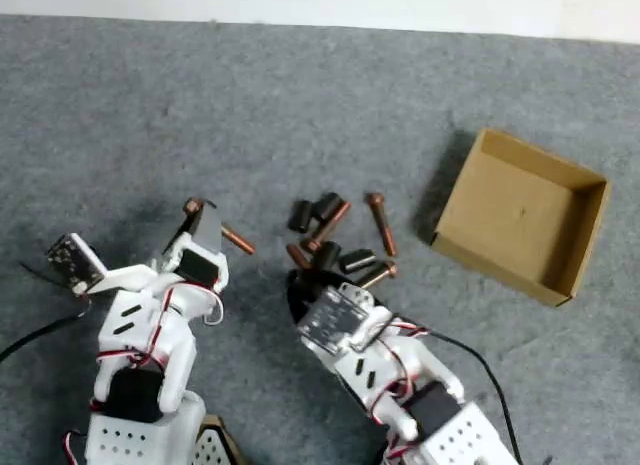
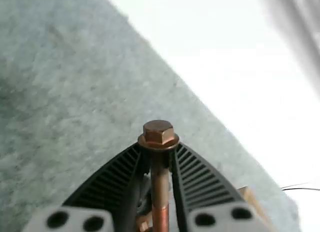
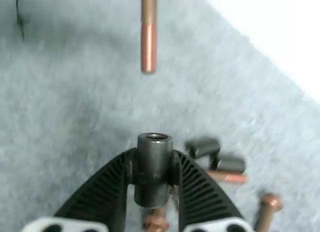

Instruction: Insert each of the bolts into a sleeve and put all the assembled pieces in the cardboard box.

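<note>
Our left claw (image 2: 159,151) pinches a copper bolt (image 2: 158,135) by the shank just under its hex head. Our right claw (image 3: 153,159) clamps a dark sleeve (image 3: 152,176) around its middle, bore facing outward. Both look like stiff, smooth metal, small but dense, so we judge they could pivot in a light pinch; the head-end hold leaves the shank free for the bore. Ahead of the right claw hangs the bolt's free end, apart from the sleeve. The loose bolts (image 1: 380,223) and loose sleeves (image 1: 300,215) lie just beyond, the cardboard box (image 1: 520,210) farther right.

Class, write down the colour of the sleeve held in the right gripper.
Dark grey, nearly black; the sleeve shows best in the right wrist view.
</note>
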